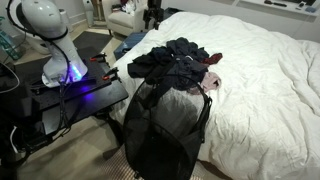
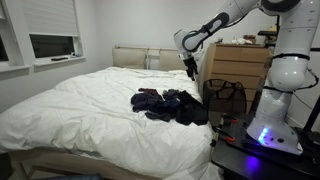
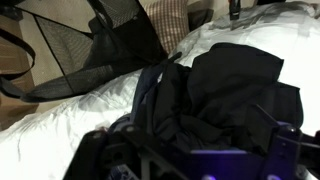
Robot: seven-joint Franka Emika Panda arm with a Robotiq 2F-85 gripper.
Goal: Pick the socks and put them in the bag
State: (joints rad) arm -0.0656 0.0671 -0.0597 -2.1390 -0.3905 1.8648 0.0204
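Observation:
The socks are somewhere in a heap of dark clothes (image 1: 178,62) near the bed's edge, also in an exterior view (image 2: 170,105) and filling the wrist view (image 3: 225,90). I cannot single out a sock in the heap. The black mesh bag (image 1: 165,125) stands upright on the floor against the bed, its rim just below the heap; it shows in both exterior views (image 2: 226,98) and at the wrist view's upper left (image 3: 95,45). My gripper (image 2: 190,70) hangs well above the heap, pointing down, open and empty; in an exterior view it is at the top (image 1: 152,14).
A pink-and-white cloth piece (image 1: 212,82) lies beside the heap. The white bed (image 1: 260,90) spreads wide around it. The robot base with its purple light (image 1: 72,72) stands on a dark stand next to the bag. A wooden dresser (image 2: 240,62) stands behind the bag.

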